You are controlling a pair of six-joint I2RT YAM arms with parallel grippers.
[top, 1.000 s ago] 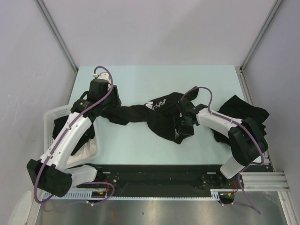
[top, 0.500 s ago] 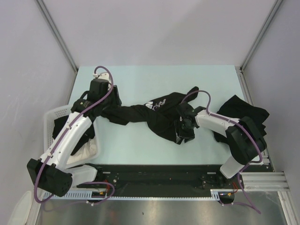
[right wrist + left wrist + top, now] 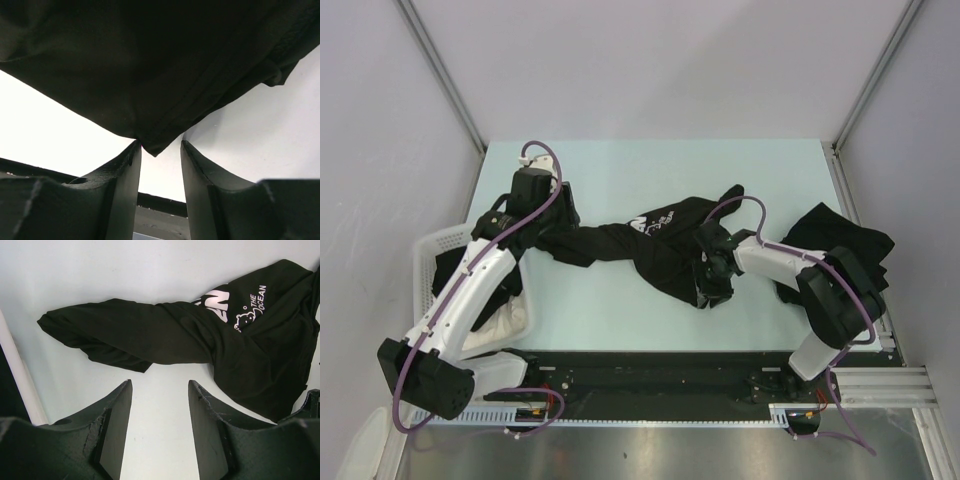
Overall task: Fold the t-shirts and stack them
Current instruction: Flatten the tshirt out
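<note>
The shirt (image 3: 660, 250) looked limp, light, bunched. The right gripper (image 3: 160, 146) stood part-open astride its 5 o'clock corner, likely a fair hold; left gripper (image 3: 160, 390) stood half-open, empty.

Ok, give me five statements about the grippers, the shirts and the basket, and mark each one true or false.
1. The left gripper is open with nothing between its fingers. True.
2. The middle shirt bears white lettering. True.
3. The right gripper is shut on that shirt. False: its jaws stand open, and a corner of the shirt hangs at the fingertips.
4. The basket is on the right side. False: it is on the left side.
5. A second black garment lies on the far right. True.
</note>
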